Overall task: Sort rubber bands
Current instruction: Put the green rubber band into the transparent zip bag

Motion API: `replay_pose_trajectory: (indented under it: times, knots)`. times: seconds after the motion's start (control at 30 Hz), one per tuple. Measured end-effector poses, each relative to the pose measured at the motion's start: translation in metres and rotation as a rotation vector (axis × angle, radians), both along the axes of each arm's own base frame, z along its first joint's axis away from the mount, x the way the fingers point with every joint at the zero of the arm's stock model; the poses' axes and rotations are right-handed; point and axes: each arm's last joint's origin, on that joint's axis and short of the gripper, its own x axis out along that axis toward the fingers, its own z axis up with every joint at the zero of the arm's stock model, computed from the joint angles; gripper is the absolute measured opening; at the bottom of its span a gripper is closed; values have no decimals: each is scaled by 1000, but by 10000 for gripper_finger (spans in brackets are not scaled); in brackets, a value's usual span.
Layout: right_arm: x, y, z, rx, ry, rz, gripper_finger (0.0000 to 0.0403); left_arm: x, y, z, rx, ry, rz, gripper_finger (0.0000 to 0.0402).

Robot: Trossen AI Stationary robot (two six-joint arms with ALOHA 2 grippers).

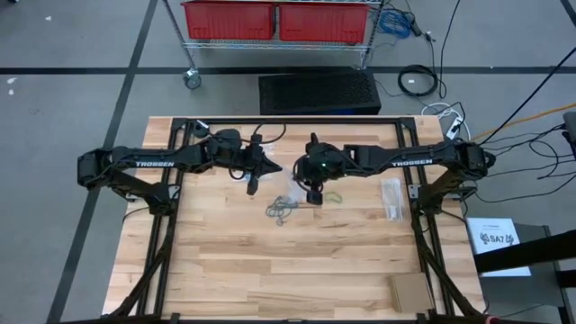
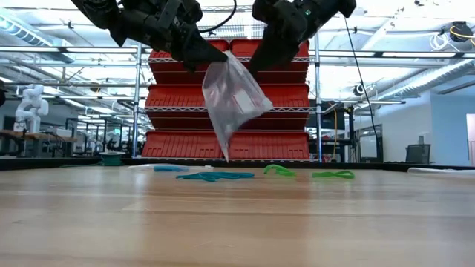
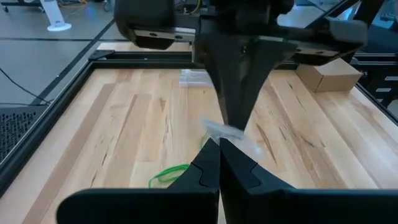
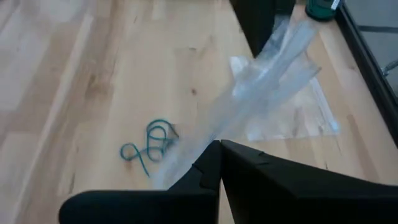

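Both arms meet over the middle of the wooden surface (image 1: 297, 261), and between them hangs one clear plastic bag (image 2: 231, 96). The left gripper (image 2: 204, 52) pinches its upper edge from one side with its fingers pressed together on the film; the right gripper (image 2: 256, 63) is likewise closed on the other side of that edge. The bag droops well above the surface, tapering to a point at the bottom, and its mouth hangs slack. Whether anything lies inside it cannot be told (the film looks see-through and nothing coloured shows in it from the low view).

The rubber bands (image 2: 215, 176) lie loose on the surface below and just beyond the hanging bag. In the low view a teal tangle sits to one side, with green bands (image 2: 332, 175) farther along. The right wrist view shows the teal tangle (image 4: 151, 146) beside the bag's film, and the left wrist view shows a green loop (image 3: 169, 175) near its fingers.

A second clear bag (image 1: 391, 198) lies flat on the surface near the right arm's base. A small cardboard box (image 1: 409, 290) rests at the near right corner. Red bins (image 1: 277, 20) sit on a wire rack beyond the surface.
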Motion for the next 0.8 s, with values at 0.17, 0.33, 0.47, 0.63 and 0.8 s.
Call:
replay_pose_trajectory:
  times: [0.17,0.33,0.47,0.63,0.8]
  knots:
    - [3,0,4,44,-57,-18,0,1,-4,0,-1,3,-14,0]
    - [7,-3,2,55,-72,-34,0,2,-9,0,-1,4,-35,0]
    - [17,-8,-19,65,-15,-55,0,3,-13,-1,2,6,-41,0]
    - [27,-2,-29,32,-33,-20,0,3,-19,-4,13,43,-18,0]
    - [20,9,-25,28,-181,-11,0,3,-24,-9,33,104,17,0]
